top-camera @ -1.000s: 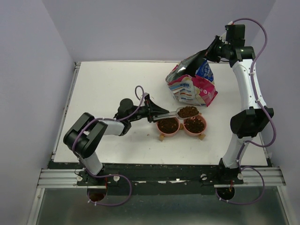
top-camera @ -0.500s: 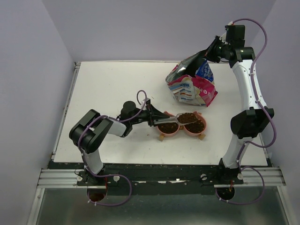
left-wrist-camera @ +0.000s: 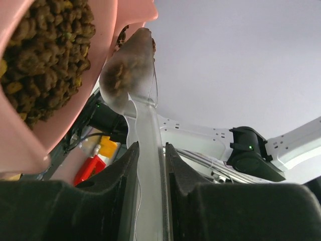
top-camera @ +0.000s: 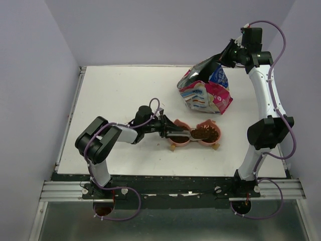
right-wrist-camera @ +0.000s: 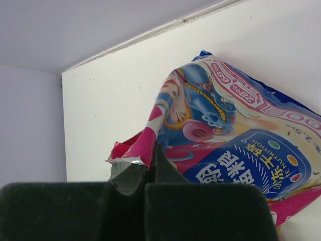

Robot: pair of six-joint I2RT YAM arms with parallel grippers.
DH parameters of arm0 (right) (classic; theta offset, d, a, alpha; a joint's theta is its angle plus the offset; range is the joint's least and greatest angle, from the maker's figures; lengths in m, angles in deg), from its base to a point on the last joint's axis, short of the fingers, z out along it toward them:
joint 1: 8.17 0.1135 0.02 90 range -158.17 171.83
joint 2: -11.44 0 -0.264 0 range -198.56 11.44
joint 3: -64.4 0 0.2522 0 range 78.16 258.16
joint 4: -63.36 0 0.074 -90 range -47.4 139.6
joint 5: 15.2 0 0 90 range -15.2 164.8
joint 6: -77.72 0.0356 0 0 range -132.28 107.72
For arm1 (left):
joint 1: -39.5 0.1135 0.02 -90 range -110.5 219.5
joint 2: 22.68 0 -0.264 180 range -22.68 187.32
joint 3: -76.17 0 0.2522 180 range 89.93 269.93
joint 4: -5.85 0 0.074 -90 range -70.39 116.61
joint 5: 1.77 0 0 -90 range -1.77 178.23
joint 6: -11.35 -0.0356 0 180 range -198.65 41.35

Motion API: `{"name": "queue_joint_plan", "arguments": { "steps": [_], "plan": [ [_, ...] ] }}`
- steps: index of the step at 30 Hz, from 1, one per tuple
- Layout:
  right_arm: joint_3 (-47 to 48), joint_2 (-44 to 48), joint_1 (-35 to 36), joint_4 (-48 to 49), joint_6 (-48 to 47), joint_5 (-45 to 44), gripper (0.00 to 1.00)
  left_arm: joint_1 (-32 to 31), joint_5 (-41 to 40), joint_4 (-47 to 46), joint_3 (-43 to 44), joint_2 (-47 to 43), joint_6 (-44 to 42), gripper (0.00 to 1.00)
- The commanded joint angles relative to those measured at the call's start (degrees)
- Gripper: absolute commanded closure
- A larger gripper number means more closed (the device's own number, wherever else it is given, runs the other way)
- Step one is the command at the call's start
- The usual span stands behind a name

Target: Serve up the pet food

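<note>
The left gripper (left-wrist-camera: pixel 149 150) clamped a scoop (left-wrist-camera: pixel 131 75) of kibble (top-camera: pixel 202 133) over a bowl (top-camera: pixel 219 134). The right gripper (right-wrist-camera: pixel 150 165) pinched the bag (right-wrist-camera: pixel 225 135), jaws closed.

The left wrist view's edges cut off the pink bowl (left-wrist-camera: pixel 108 30) and its pet food (left-wrist-camera: pixel 45 55).

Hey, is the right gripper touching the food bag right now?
Touching. The right wrist view shows the right gripper, fingers pinched shut, clamping the top edge of the bag.

Translucent frosted plastic scoop (left-wrist-camera: pixel 145 130); smooth pink plastic bowls (left-wrist-camera: pixel 105 35); glossy printed bag (right-wrist-camera: pixel 235 145); rough matt kibble (left-wrist-camera: pixel 45 50)
</note>
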Motion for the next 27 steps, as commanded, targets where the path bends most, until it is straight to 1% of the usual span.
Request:
{"name": "queue_joint_plan", "arguments": {
  "steps": [1,3,5,10,14,15,18,20,23,27],
  "plan": [
    [1.0,5.4,-0.5,11.5,1.0,3.5,1.00,-0.5,0.2,13.3,3.6,-2.2,-7.9,1.00],
    [0.2,5.8,-0.6,12.0,0.9,3.5,1.00,-0.5,-0.3,16.3,4.8,-2.7,-9.3,1.00],
    [-0.4,6.0,-0.5,12.4,0.9,3.6,1.00,-0.6,-0.7,21.5,6.4,-3.4,-11.4,1.00],
    [-1.4,6.2,-0.5,13.3,0.5,4.1,1.00,-0.7,-2.7,38.9,12.8,-4.9,-19.6,1.00],
    [-2.5,6.3,-0.6,14.2,0.5,4.6,1.00,-1.4,-3.8,45.5,15.8,-4.7,-20.5,1.00],
    [-2.7,6.3,-0.6,14.3,0.4,4.6,1.00,-1.7,-4.2,46.9,17.1,-4.6,-21.3,1.00],
    [-2.9,6.2,-0.6,14.6,0.2,4.9,1.00,-2.7,-6.3,57.4,22.9,-3.6,-25.6,1.00],
    [-2.9,6.0,-0.5,14.8,0.1,5.1,1.00,-3.3,-7.4,62.4,26.4,-2.7,-27.5,1.00],
    [-2.8,6.0,-0.6,14.8,-0.1,5.6,1.00,-4.3,-8.7,65.6,30.1,-1.5,-27.6,1.00],
    [-2.5,5.6,-0.6,14.9,-0.3,6.5,1.00,-5.8,-11.4,74.7,37.4,0.6,-29.7,1.00]
  ]
}}
